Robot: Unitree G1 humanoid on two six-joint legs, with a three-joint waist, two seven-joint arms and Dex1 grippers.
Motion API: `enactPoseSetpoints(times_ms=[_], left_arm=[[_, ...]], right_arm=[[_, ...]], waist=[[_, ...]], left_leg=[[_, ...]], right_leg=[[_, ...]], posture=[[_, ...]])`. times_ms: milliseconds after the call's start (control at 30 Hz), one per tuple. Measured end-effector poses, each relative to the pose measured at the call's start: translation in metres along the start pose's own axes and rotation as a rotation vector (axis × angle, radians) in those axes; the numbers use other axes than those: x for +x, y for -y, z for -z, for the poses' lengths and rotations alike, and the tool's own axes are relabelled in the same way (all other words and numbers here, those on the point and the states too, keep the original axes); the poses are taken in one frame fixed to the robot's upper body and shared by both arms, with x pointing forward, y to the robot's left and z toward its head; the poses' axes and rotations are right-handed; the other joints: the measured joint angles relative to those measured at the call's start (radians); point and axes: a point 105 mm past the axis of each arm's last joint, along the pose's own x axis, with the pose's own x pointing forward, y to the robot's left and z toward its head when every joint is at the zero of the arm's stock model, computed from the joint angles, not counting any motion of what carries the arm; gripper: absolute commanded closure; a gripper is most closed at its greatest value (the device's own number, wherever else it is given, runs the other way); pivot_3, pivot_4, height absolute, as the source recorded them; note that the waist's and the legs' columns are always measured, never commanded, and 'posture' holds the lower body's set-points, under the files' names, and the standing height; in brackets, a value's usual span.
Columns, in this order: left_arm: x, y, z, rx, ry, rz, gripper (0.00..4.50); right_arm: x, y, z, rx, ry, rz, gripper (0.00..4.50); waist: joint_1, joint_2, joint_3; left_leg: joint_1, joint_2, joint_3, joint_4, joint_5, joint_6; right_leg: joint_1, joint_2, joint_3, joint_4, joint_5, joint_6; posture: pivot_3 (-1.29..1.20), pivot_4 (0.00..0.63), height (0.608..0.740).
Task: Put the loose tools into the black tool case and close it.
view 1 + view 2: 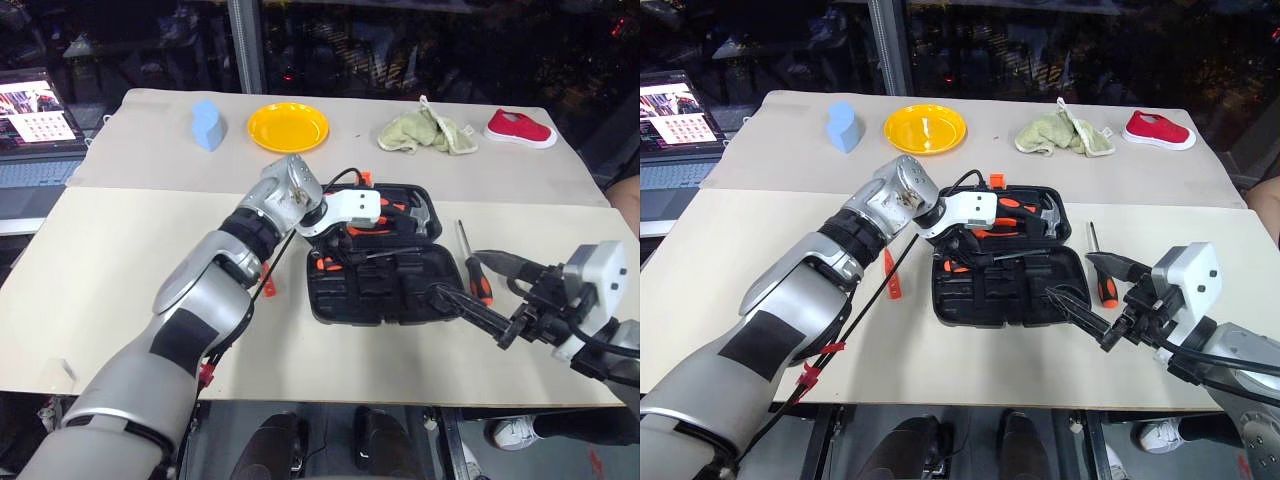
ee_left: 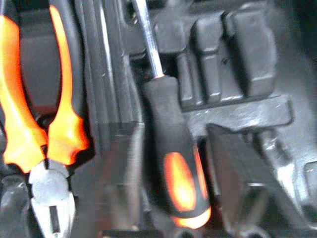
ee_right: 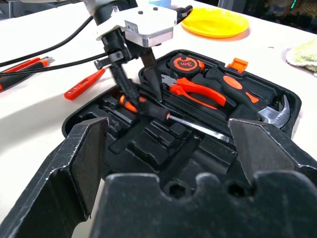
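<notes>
One screwdriver (image 3: pixel 163 115) is seen lying in the open tool case (image 1: pixel 372 290), between the spread fingers of the left hand (image 3: pixel 141 91), which has hold of nothing. Just beyond the wide-open, empty right hand (image 1: pixel 480 290), a second screwdriver (image 1: pixel 473 265) lies on the bench (image 1: pixel 120 280); it is judged stiff and light, best taken by its rubbery handle.

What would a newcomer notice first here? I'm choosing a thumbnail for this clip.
The open black tool case mid-table, with orange-handled pliers and a hammer in its far half. The left gripper sits over a screwdriver lying in the case. Behind, a yellow plate and a red shoe.
</notes>
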Motion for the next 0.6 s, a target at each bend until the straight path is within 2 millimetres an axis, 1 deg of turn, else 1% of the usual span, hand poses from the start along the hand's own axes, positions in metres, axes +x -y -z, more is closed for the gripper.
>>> enactPoseSetpoints(times_ms=[33,133,167,233,267,333,400,433,500,600], left_arm=[[-0.006,-0.001,-0.001,0.007,0.010,-0.005,0.50],[-0.021,-0.004,-0.007,0.027,0.058,-0.033,1.28],[-0.024,-0.005,-0.009,0.029,0.075,-0.042,1.74],[-0.030,-0.007,-0.009,0.034,0.089,-0.054,2.42],[-0.032,-0.007,-0.008,0.035,0.092,-0.062,2.86],[-0.032,-0.008,-0.005,0.029,0.098,-0.072,3.61],[-0.028,-0.008,-0.001,0.019,0.111,-0.080,4.37],[-0.025,-0.008,0.001,0.007,0.121,-0.088,4.48],[-0.020,-0.008,0.002,-0.011,0.139,-0.098,4.48],[-0.019,-0.008,0.002,-0.031,0.173,-0.104,4.48]], right_arm=[[0.000,0.000,0.001,0.003,0.000,0.001,0.00],[0.000,0.000,0.001,0.003,0.000,-0.005,0.00],[0.000,0.000,0.001,0.003,0.000,-0.007,0.00],[0.000,-0.001,0.001,0.003,0.000,-0.010,0.00],[0.000,0.000,0.001,0.005,-0.001,-0.011,0.00],[-0.001,0.001,0.002,0.010,-0.003,-0.009,0.00],[-0.001,0.002,0.003,0.014,-0.004,-0.008,0.00],[-0.001,0.002,0.003,0.016,-0.005,-0.008,0.00],[-0.001,0.002,0.003,0.016,-0.005,-0.008,0.00],[-0.002,0.004,0.002,0.011,-0.011,-0.007,0.00]], waist=[[0.000,0.000,0.000],[-0.001,0.000,0.000],[-0.001,0.000,0.000],[0.000,0.000,0.000],[0.000,0.000,0.000],[0.001,0.000,0.000],[0.001,0.000,0.000],[0.001,0.000,0.000],[0.001,0.000,0.000],[-0.001,0.001,0.000]], left_leg=[[0.000,0.000,0.000,0.000,0.000,0.000],[0.000,0.000,0.000,0.000,0.000,0.000],[0.000,0.000,0.000,0.000,0.000,0.000],[0.000,0.000,0.000,0.000,0.000,0.000],[0.000,0.000,0.000,0.000,0.000,0.000],[0.001,-0.001,0.000,0.001,0.000,0.000],[0.001,-0.001,0.000,0.001,0.000,0.000],[0.001,-0.001,0.000,0.001,0.000,0.000],[0.000,-0.001,0.000,0.002,0.000,0.000],[0.000,-0.001,0.001,0.002,0.000,0.000]], right_leg=[[0.000,0.000,0.000,0.000,0.000,0.000],[0.000,0.000,0.000,0.000,0.000,0.000],[0.000,0.000,0.000,0.000,0.000,0.000],[0.000,0.000,0.000,0.000,0.000,0.000],[0.000,0.000,0.000,0.000,0.000,0.000],[0.000,0.000,0.000,0.000,0.000,0.000],[0.000,0.000,0.000,0.000,0.000,0.001],[0.000,0.000,0.000,0.001,0.001,0.001],[0.000,0.000,0.000,0.001,0.001,0.001],[0.000,0.000,0.001,0.001,0.001,0.001]], posture=[[0.00,0.150,0.740],[0.00,0.150,0.740],[0.00,0.150,0.740],[0.00,0.150,0.740],[0.00,0.150,0.740],[0.00,0.150,0.740],[0.00,0.150,0.740],[0.00,0.150,0.740],[0.00,0.150,0.740],[0.00,0.150,0.740]])
